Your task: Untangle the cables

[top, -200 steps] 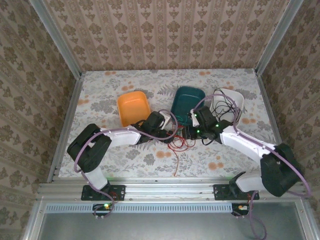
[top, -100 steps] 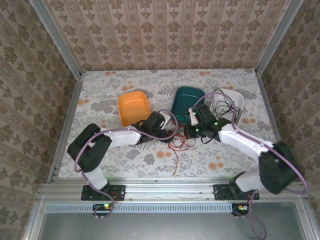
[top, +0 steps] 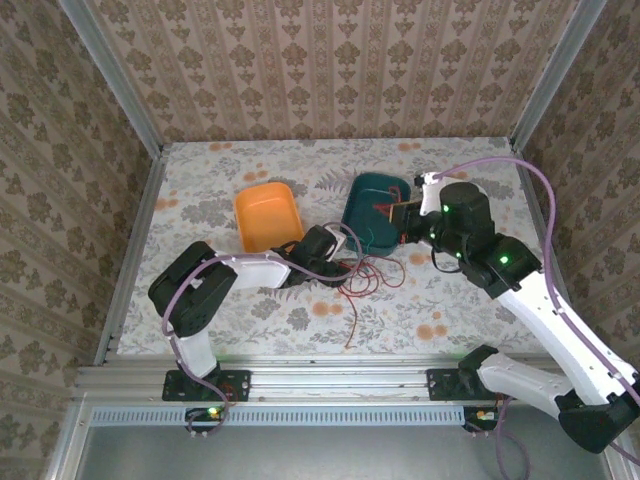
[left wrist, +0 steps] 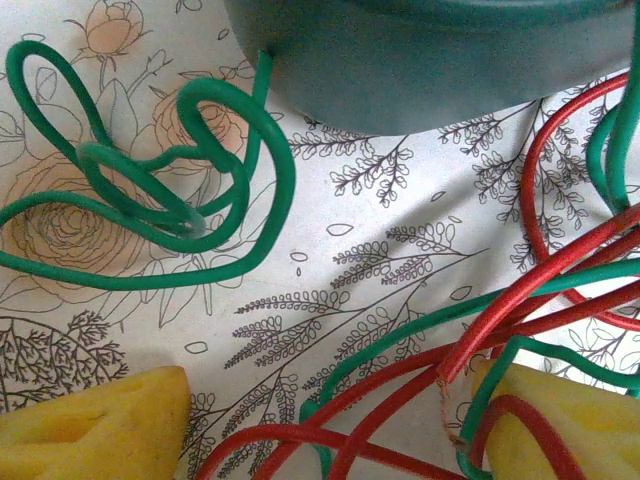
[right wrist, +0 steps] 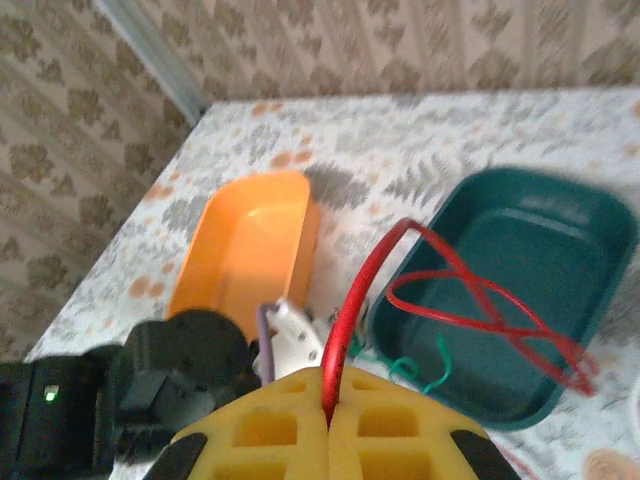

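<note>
Pinching a red cable (right wrist: 358, 285) between its yellow pads (right wrist: 260, 430), which are pressed together, the right claw (right wrist: 328, 388) hangs above the table (top: 200, 170); the cable rises from the pads, arches over and hangs in the air in crossed loops, seen over the teal tray (right wrist: 560, 230) and past its rim; its far end is blurred and hard to follow; the orange tray (right wrist: 245, 240) sits just left of the teal one.

From above, the rest of the cables (top: 372, 270) lie in a loose reddish heap on the table just in front of the teal tray, with one strand trailing toward the near edge; which colours are mixed in the heap is hard to tell from that height.

The left claw (left wrist: 325, 430) sits low at that heap with its fingers apart; both yellow tips are cut off by the bottom edge of the wrist picture; red and green strands run between them and across the right-hand tip; a green cable (left wrist: 150, 200) coils on the table beside the teal tray's wall, one end running up to that wall.
</note>
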